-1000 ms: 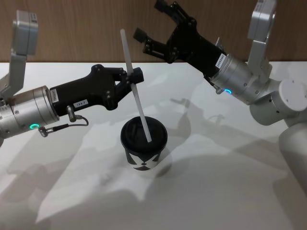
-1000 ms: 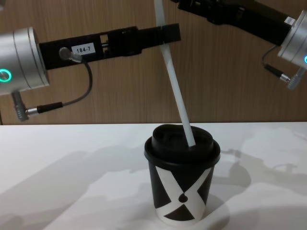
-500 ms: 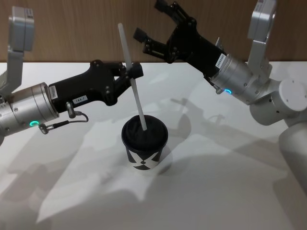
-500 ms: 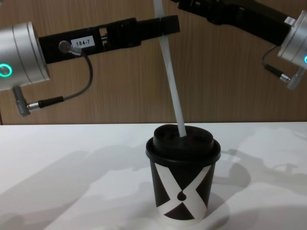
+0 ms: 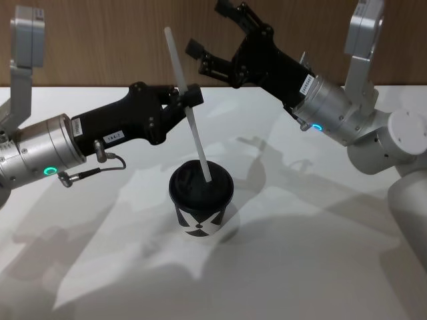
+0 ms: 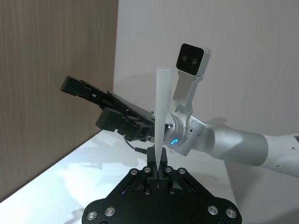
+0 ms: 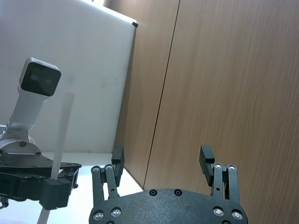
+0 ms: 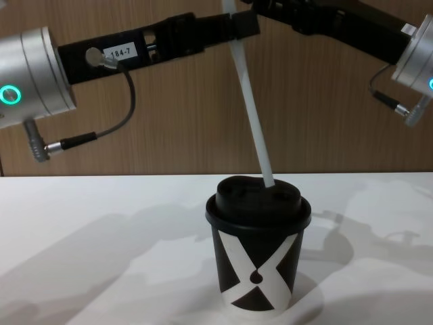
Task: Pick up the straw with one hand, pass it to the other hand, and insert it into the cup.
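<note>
One straw [image 5: 189,113] pinched in left tool [image 5: 189,99], tip at cup [image 5: 200,200] lid

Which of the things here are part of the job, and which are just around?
Part of the job:
- straw, lower end at the lid
- cup
- left gripper, jaws shut on the straw
- right gripper, raised behind with jaws open

Just around:
- white table
- wooden wall
</note>
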You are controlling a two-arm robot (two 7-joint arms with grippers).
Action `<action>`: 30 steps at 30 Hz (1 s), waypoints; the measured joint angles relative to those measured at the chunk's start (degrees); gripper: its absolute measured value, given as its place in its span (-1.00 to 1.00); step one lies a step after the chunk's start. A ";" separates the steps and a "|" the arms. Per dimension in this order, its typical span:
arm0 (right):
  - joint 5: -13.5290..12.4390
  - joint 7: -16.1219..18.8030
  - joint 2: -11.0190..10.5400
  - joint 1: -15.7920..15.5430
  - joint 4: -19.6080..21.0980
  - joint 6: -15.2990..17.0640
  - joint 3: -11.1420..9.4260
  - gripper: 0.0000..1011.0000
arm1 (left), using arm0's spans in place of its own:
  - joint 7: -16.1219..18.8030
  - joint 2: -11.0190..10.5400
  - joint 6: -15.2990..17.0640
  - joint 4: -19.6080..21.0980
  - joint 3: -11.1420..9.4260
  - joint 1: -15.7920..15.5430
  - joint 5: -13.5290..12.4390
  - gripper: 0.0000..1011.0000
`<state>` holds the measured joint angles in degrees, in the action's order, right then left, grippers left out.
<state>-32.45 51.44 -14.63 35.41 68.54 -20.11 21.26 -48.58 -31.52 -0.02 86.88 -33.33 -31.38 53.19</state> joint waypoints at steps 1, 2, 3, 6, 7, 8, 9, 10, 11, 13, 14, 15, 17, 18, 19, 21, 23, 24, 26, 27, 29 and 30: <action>0.00 0.00 0.00 0.00 0.00 0.00 0.00 0.98 | -0.10 0.02 0.08 -0.01 -0.03 -0.02 0.15 -0.99; 0.00 0.00 0.00 0.00 0.00 0.00 0.00 0.98 | -0.36 0.08 0.29 -0.06 -0.14 -0.06 0.47 -0.99; 0.00 0.00 0.00 0.00 0.00 0.00 0.00 0.98 | -0.47 0.12 0.39 -0.08 -0.20 -0.09 0.61 -0.99; 0.00 0.00 0.00 0.00 0.00 0.00 0.00 0.98 | -0.81 0.23 0.68 -0.19 -0.45 -0.19 1.06 -0.99; 0.00 0.00 0.00 0.00 0.00 0.00 0.00 0.98 | -0.99 0.31 0.82 -0.26 -0.59 -0.23 1.31 -0.99; 0.00 0.00 0.00 0.00 0.00 0.00 0.00 0.98 | -1.08 0.35 0.87 -0.30 -0.66 -0.25 1.41 -0.99; 0.00 0.00 0.00 0.00 0.00 0.00 0.00 0.98 | -1.14 0.38 0.91 -0.34 -0.72 -0.28 1.49 -0.99; 0.00 0.00 0.00 0.00 0.01 0.00 0.00 0.98 | -1.19 0.41 0.95 -0.38 -0.77 -0.31 1.56 -0.99; 0.00 0.00 0.00 0.00 0.00 0.00 0.00 0.98 | -1.30 0.48 1.01 -0.49 -0.89 -0.38 1.70 -0.99; 0.00 0.00 0.00 0.00 0.00 0.00 0.00 0.98 | -1.40 0.58 1.07 -0.63 -1.05 -0.44 1.84 -0.99; 0.00 0.00 0.00 0.00 0.00 0.00 0.00 0.98 | -1.49 0.68 1.08 -0.79 -1.17 -0.54 1.93 -0.99; 0.00 0.00 0.00 0.00 0.00 0.00 0.00 0.98 | -1.52 0.71 1.08 -0.84 -1.22 -0.57 1.96 -0.99; 0.00 0.00 0.00 0.00 0.00 0.00 0.00 0.98 | -1.62 0.85 1.08 -1.07 -1.39 -0.71 2.06 -0.99; 0.00 0.00 0.00 0.00 0.00 0.00 0.00 0.98 | -1.65 0.89 1.08 -1.18 -1.46 -0.76 2.08 -0.99; 0.00 0.00 0.00 0.00 0.00 0.00 0.00 0.98 | -1.70 0.96 1.07 -1.34 -1.55 -0.84 2.11 -0.99; 0.00 0.00 0.00 0.00 0.00 0.00 0.00 0.98 | -1.76 1.05 0.95 -1.50 -1.64 -0.95 2.13 -0.99; 0.00 0.00 0.00 0.00 0.00 0.00 0.00 0.98 | -1.80 1.18 0.76 -1.79 -1.75 -1.11 2.13 -0.99; 0.00 0.00 0.00 0.00 0.00 0.00 0.00 0.98 | -1.81 1.23 0.68 -1.85 -1.77 -1.15 2.13 -0.99; 0.00 0.00 0.00 0.00 0.00 0.00 0.00 0.98 | -1.83 1.31 0.50 -2.02 -1.82 -1.26 2.10 -0.99; 0.00 0.00 0.00 0.00 0.00 0.00 0.00 0.98 | -1.85 1.39 0.32 -2.16 -1.86 -1.33 2.05 -0.99; 0.00 0.00 0.00 0.00 0.00 0.00 0.00 0.98 | -1.87 1.48 0.15 -2.31 -1.88 -1.41 1.98 -0.99; 0.00 0.00 0.00 0.00 0.00 0.00 0.00 0.98 | -1.88 1.56 -0.01 -2.43 -1.89 -1.49 1.89 -0.99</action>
<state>-32.44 51.44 -14.63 35.41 68.54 -20.12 21.26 -50.46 -29.96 -0.03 84.45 -35.23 -32.87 55.09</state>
